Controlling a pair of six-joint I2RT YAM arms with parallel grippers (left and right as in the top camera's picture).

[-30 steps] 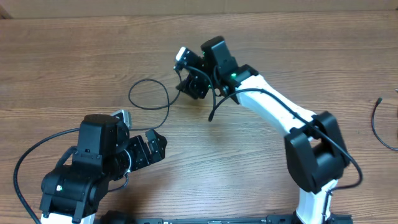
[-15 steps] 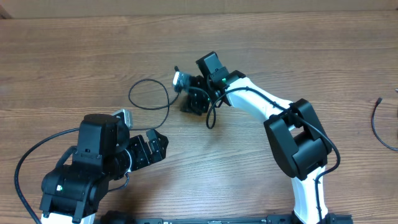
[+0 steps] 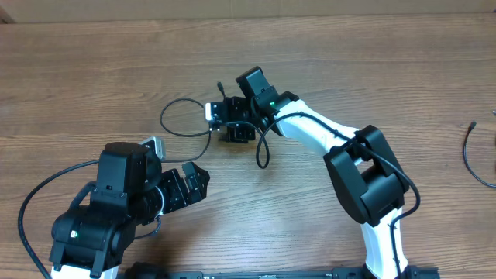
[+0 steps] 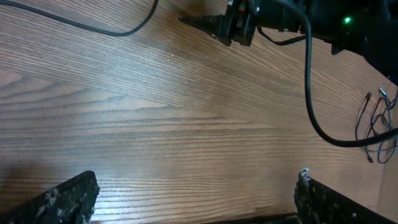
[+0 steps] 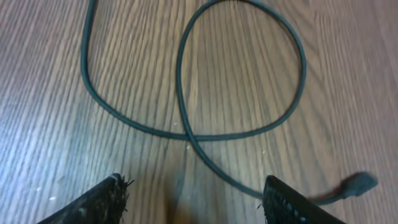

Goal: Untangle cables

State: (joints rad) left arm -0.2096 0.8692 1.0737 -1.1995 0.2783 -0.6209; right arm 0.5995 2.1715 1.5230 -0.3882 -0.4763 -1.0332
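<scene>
Cable first: your thin black looped cable (image 5: 186, 135) lay flat on the brown wooden table (image 3: 349, 62), crossing over itself. Your right tool (image 5: 193, 186) hung low over that crossing, fingers spread and pinching nothing, with the small plug tip (image 5: 357, 183) just beside it. Your left tool (image 4: 198, 179) stood spread wide and empty nearby. Other thin black cables (image 3: 470, 153) lay well apart at the table's edge.

Soft even light, slight blur.

I see my right gripper (image 3: 223, 128) now further left, beside the looped cable (image 5: 186, 135) (elbow folded closer); its jaws seem slightly wider.
</scene>
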